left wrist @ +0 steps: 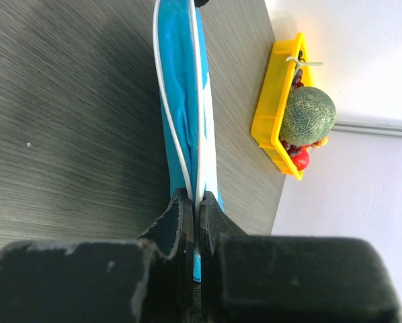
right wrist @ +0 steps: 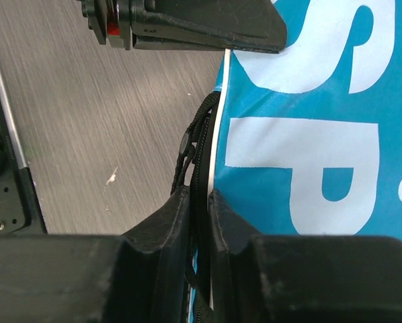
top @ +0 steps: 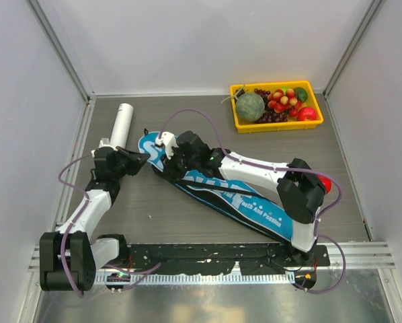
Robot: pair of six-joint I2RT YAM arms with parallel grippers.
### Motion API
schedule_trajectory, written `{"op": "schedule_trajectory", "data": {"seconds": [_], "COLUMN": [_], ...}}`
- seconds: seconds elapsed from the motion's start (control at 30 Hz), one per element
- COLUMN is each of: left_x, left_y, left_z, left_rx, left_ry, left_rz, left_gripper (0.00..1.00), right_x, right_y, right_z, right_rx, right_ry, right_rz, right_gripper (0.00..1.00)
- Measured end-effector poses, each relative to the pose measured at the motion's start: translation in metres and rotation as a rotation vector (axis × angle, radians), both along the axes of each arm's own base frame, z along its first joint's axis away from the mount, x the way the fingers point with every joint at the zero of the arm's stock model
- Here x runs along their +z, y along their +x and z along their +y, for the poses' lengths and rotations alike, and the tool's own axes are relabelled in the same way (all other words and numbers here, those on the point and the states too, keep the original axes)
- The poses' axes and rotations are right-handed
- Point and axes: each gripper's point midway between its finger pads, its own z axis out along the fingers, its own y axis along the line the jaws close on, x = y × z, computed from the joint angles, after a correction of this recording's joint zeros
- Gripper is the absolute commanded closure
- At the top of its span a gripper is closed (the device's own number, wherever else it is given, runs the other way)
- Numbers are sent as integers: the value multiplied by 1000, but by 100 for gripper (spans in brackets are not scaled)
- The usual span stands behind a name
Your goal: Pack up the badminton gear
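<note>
The blue "SPORT" bag (top: 255,205) lies diagonal across the table, its wide end held up at the far left. My left gripper (top: 142,159) is shut on the white-piped edge of that wide end, as the left wrist view (left wrist: 196,198) shows on the bag (left wrist: 181,101). My right gripper (top: 169,161) is part open around the bag's black zipper edge (right wrist: 199,195), right beside the left gripper's fingers (right wrist: 208,27). The bag's white lettering fills the right wrist view (right wrist: 308,134). The white tube (top: 122,123) lies behind the left gripper. Rackets and shuttlecocks are out of view.
A yellow tray (top: 275,126) of fruit with a green melon stands at the back right, also in the left wrist view (left wrist: 268,114). A red round fruit (top: 326,183) lies by the right arm's elbow. White walls close in the table on three sides.
</note>
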Motion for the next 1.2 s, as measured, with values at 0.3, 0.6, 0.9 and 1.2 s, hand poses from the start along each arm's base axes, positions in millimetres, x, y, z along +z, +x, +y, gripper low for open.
{"op": "schedule_trajectory", "data": {"seconds": [0.3,0.6,0.9,1.2], "left_x": [6,14,14,26], "left_y": [-5,-13,-23,-29], "left_z": [6,11,17,32], "left_rx": [61,115,175,289], "left_ry": [-23,-43,-73,-71], "left_rz": [-2,-1,36,64], "left_gripper": [100,100,100,100], "right_x": [-3,-9,5,44], "right_y": [-25,-55,-23,17], "right_z": [-4,-18,-38,-25], "right_rx": [-17,10,-158,-176], "right_ry": [128,161,99,99], "right_rz": [271,415,232,13], "right_gripper": [66,64,95,91]}}
